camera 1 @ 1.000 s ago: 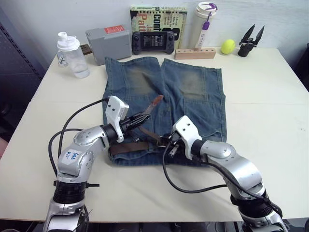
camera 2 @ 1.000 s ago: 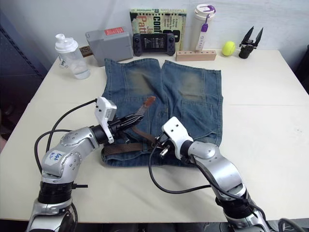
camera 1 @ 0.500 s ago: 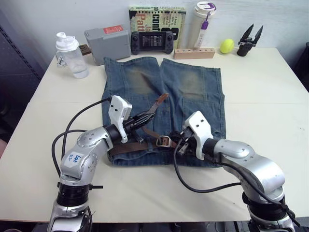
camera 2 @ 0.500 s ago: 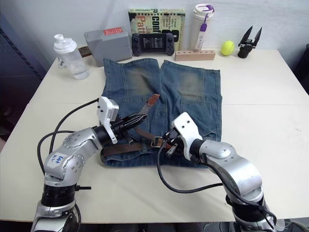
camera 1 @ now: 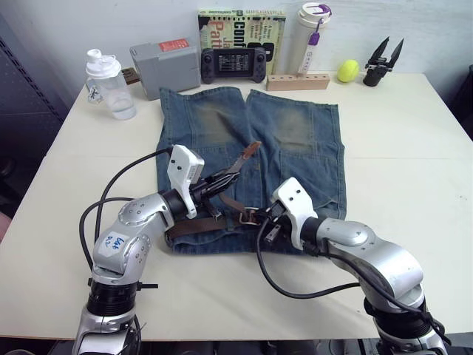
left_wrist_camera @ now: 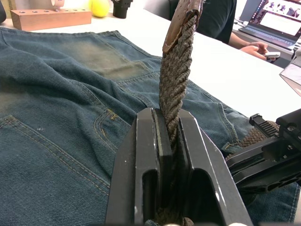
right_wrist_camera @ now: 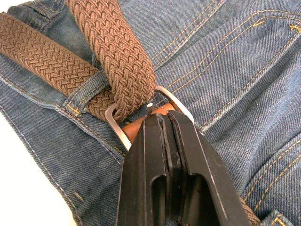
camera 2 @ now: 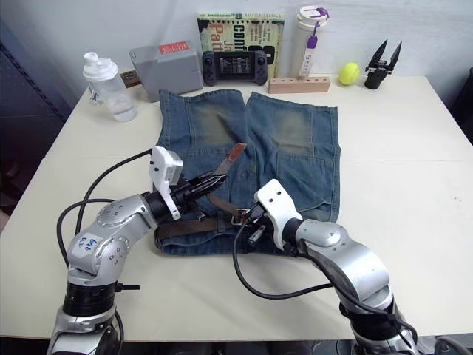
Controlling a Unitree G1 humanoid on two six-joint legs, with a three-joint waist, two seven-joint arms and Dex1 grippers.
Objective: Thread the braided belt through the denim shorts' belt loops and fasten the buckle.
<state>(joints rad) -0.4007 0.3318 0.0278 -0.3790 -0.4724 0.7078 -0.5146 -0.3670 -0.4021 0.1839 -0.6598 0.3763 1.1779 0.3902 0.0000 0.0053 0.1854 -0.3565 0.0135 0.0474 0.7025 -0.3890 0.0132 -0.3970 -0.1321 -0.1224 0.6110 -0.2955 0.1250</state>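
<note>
The belt (right_wrist_camera: 117,56) lay along the waistband at the near edge of the shorts (camera 1: 295,140), passing under a belt loop (right_wrist_camera: 87,92) just beside the buckle (right_wrist_camera: 162,96). Its free end had gone through the buckle frame and rose up and back toward the legs, tan tip (camera 1: 250,150) held off the denim.

Change over the last second: my right hand (camera 1: 267,222) first slid slightly rightward along the waistband by the buckle, then came back in toward the middle. My left hand (camera 1: 214,185) lifted the free end slightly higher and further over the legs. The strap between them looked tauter than it did a second ago. I judged this as slack being drawn through the frame, with the fastening under way but the prong not yet seated; I could not see the prong in the weave.

Left hand: fingers pressed together on the braid just below the tan tip. Right hand: fingers pressed together on the brown leather end at the buckle, holding it down against the shorts.

The shorts lay flat on the worktop (camera 1: 414,148), waistband toward me. Along the far edge: a shaker bottle (camera 1: 111,83), grey box (camera 1: 167,66), game controller (camera 1: 236,65), book (camera 1: 242,22), wooden block (camera 1: 298,81), tumbler (camera 1: 310,33), yellow ball (camera 1: 349,71), and a spare black gripper (camera 1: 384,63). All were well apart from the work.
</note>
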